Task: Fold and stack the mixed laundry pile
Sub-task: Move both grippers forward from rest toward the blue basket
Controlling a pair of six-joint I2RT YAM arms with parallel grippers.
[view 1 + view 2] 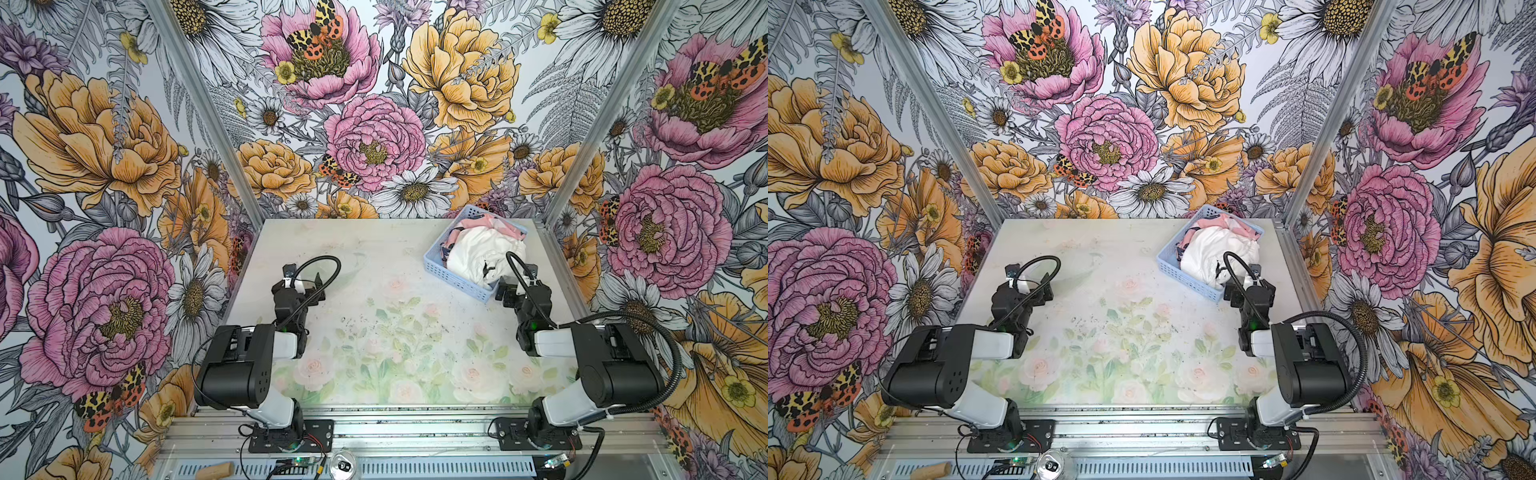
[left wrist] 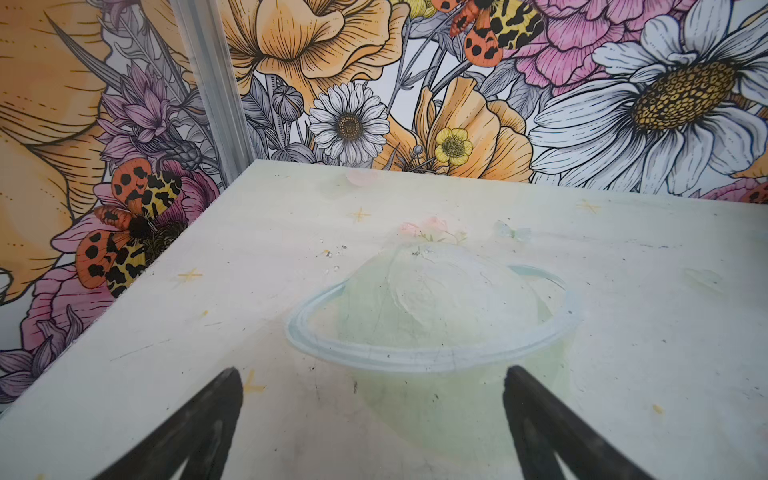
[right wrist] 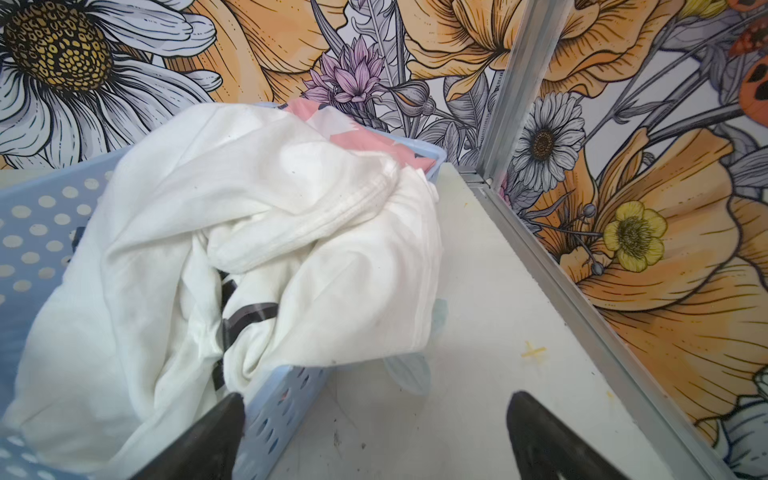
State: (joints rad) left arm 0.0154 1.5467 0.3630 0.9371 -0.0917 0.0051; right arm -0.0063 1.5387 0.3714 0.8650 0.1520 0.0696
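The crumpled, soft white garment (image 1: 473, 253) and pink garment (image 3: 357, 133) were heaped in a rectangular perforated plastic basket (image 1: 451, 272) at the far right, while the left gripper (image 2: 372, 374) and right gripper (image 3: 377, 398) were held spread wide and empty.

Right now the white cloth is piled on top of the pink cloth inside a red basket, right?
Not quite. The basket is light blue, not red, as both top views show. The white cloth is piled on the pink cloth inside it.

A white garment (image 3: 257, 232) heaps over a pink garment (image 3: 361, 133) in the blue basket (image 3: 37, 232), jaws wide apart.
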